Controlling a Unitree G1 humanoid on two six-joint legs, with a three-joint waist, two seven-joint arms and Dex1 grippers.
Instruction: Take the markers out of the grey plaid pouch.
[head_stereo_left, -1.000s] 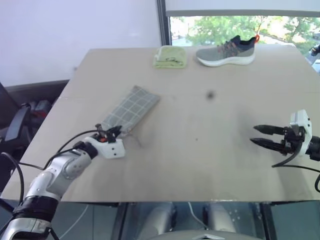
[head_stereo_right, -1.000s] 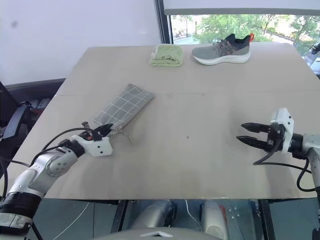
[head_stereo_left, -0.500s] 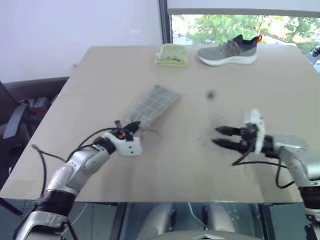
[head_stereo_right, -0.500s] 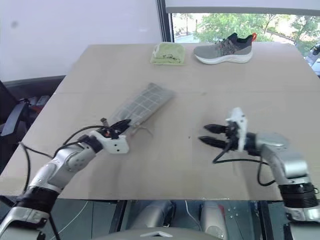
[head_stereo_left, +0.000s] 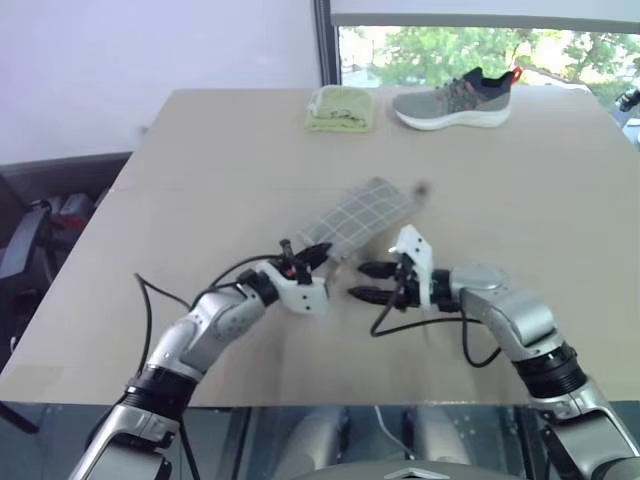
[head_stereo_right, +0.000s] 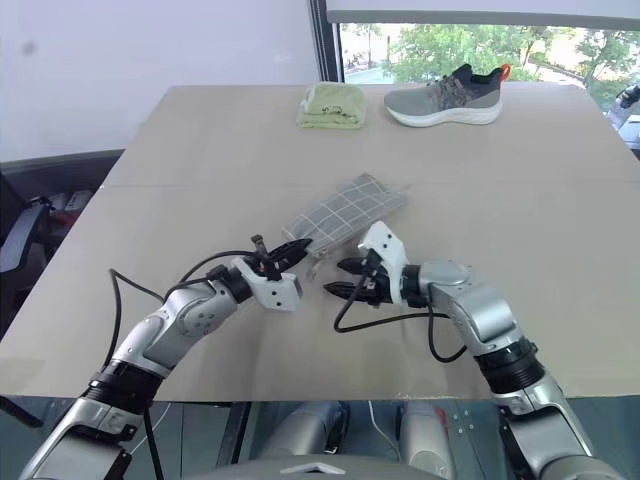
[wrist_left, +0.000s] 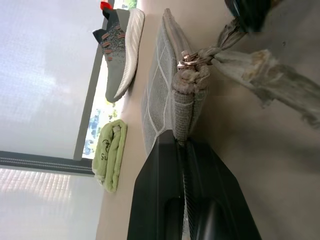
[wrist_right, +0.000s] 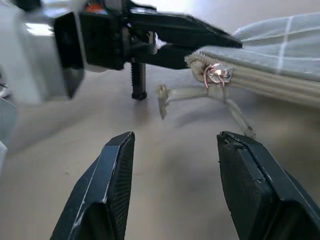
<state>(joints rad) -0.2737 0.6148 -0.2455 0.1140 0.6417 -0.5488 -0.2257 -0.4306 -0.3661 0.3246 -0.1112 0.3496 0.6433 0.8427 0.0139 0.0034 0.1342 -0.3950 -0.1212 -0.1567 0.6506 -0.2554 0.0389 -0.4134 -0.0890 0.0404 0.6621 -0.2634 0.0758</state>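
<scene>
The grey plaid pouch (head_stereo_left: 362, 214) lies slantwise on the table's middle. My left gripper (head_stereo_left: 316, 252) is shut on its near end, and in the left wrist view the fingers (wrist_left: 162, 165) pinch the fabric edge just below the zipper ring (wrist_left: 187, 59). My right gripper (head_stereo_left: 362, 281) hovers open just right of that end, pointing left at it. In the right wrist view its open fingers (wrist_right: 111, 190) frame the zipper ring (wrist_right: 216, 74) and its pale cord. The markers are hidden from view.
A grey sneaker (head_stereo_left: 455, 98) and a folded yellow-green cloth (head_stereo_left: 340, 110) sit at the table's far edge by the window. The tan table (head_stereo_left: 200, 160) spreads bare to the left and right of the pouch.
My left gripper has dragged the pouch rightward to the table's middle. My right gripper has swung left, staying open, and now sits close to the pouch's held end.
</scene>
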